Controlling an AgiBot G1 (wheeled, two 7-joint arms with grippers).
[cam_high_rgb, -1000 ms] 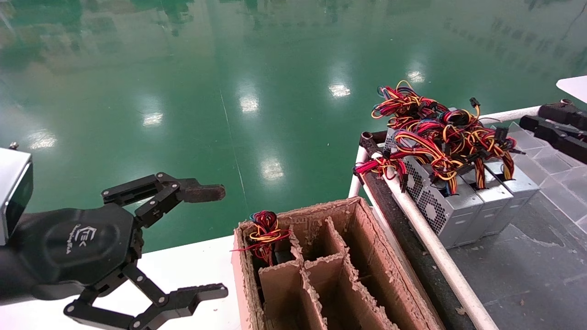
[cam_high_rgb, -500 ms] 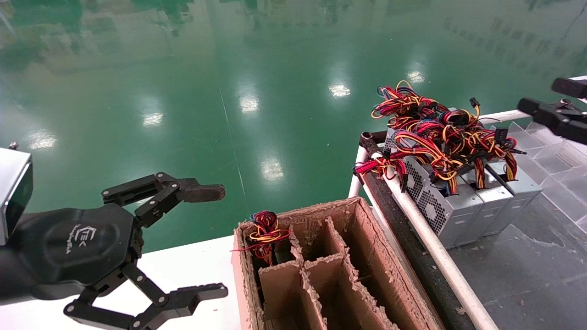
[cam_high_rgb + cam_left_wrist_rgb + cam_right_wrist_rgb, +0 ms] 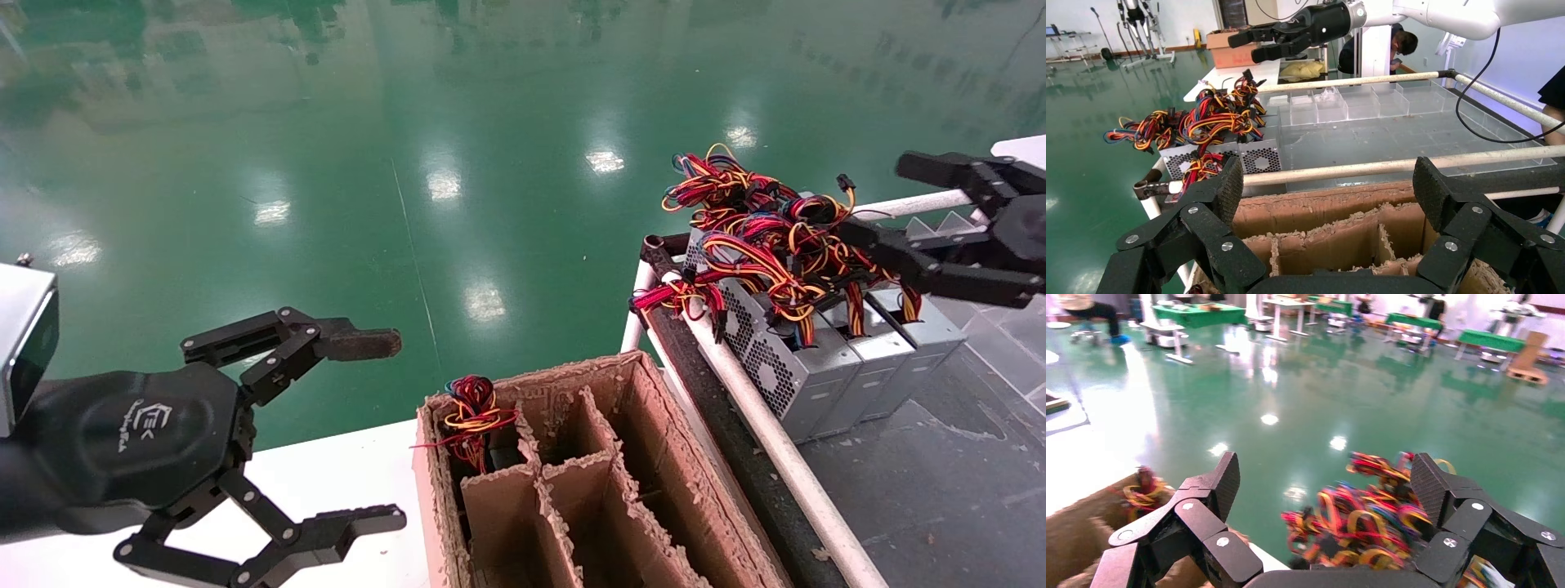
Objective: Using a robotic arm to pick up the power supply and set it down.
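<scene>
Head view: the right gripper [image 3: 887,200], fingers spread wide, hovers over the wire bundles of the grey power supply [image 3: 805,371] units standing in a row on the railed cart [image 3: 776,445]. The left gripper [image 3: 396,429], also spread open, hangs beside a divided cardboard box [image 3: 654,425].

Left wrist view: the robotic arm [image 3: 1438,12] reaches above the supplies.

Right wrist view: open fingers [image 3: 1214,484] frame the coloured wires [image 3: 1358,523].
</scene>
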